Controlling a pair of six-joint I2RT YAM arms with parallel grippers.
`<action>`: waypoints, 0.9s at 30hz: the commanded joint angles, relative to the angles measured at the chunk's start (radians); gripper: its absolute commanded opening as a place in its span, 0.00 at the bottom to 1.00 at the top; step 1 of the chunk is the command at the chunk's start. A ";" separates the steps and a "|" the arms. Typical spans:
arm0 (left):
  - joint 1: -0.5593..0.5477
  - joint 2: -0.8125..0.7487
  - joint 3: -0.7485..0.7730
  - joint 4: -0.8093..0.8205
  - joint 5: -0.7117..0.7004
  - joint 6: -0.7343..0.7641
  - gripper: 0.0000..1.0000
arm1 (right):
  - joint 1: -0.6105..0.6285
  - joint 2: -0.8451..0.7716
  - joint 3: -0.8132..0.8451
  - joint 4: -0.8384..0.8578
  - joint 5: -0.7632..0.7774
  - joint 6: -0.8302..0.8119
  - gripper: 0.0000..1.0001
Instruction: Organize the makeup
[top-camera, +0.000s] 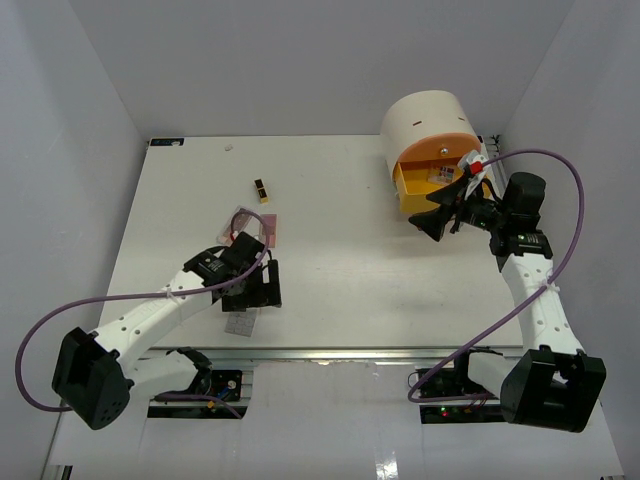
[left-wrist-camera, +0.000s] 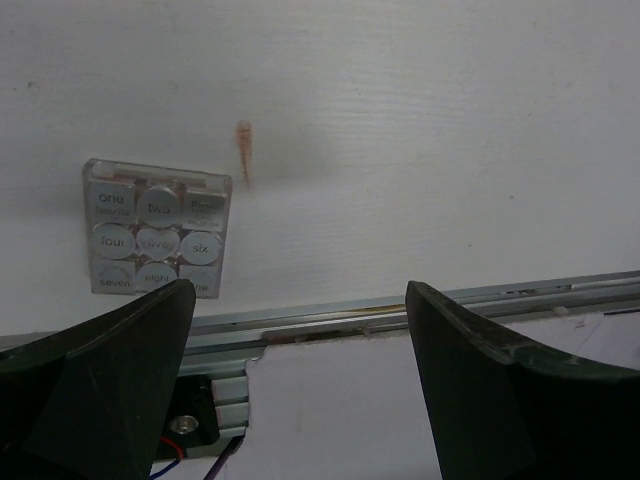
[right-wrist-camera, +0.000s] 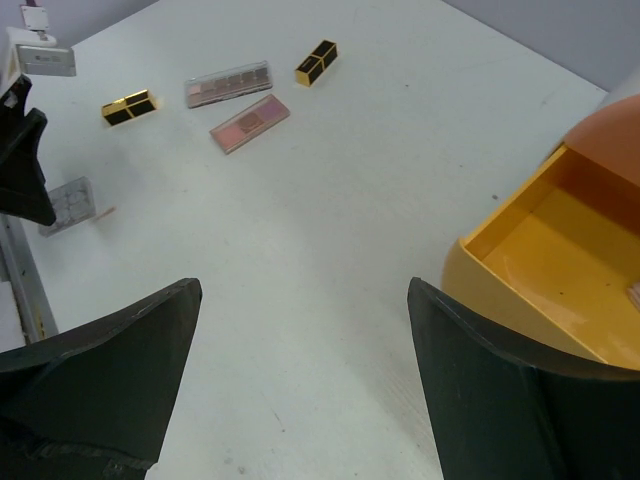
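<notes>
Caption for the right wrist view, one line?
Open right hand over the table, orange drawer pulled out at right, two lipsticks and three palettes lying loose beyond.

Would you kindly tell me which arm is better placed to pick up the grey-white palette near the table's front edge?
Left, probably. The left gripper hangs open just beside the grey-white palette, which shows close in its wrist view. The right gripper is far off, at the orange drawer.
</notes>
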 joint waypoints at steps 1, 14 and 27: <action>0.003 0.031 0.042 -0.093 -0.068 -0.035 0.98 | -0.005 -0.030 -0.034 0.028 -0.098 0.022 0.90; 0.040 0.188 0.028 -0.173 -0.185 -0.118 0.98 | -0.005 -0.082 -0.087 0.026 -0.123 0.010 0.90; 0.133 0.391 0.038 -0.048 -0.110 -0.044 0.98 | -0.006 -0.085 -0.087 -0.002 -0.129 -0.029 0.90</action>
